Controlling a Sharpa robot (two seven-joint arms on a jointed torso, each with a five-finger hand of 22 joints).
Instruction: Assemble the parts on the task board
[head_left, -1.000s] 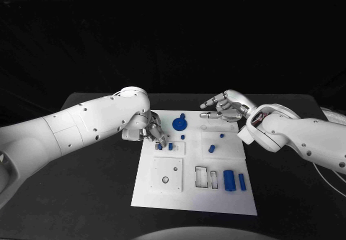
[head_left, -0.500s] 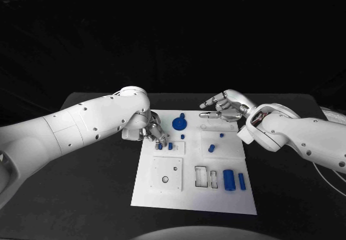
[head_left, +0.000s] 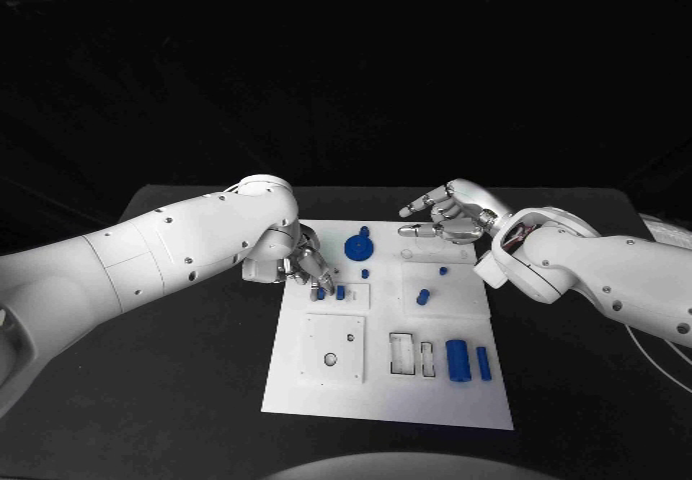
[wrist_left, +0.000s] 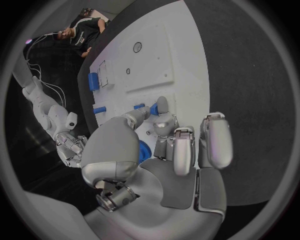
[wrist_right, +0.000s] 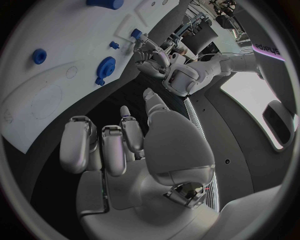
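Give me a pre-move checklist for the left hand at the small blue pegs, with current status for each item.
1. Left hand at the small blue pegs: ok, fingertips are at them.
2. Peg gripped: cannot tell, fingers hide the contact.
3. Right hand away from the pegs: ok, it hovers at the task board's far edge, holding nothing.
4. Blue gear undisturbed: ok, lying on the board.
5. Large blue cylinder out of the way: ok, near side.

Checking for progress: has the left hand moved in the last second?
No. The left hand stays at the white task board's far left edge, by the small blue pegs.
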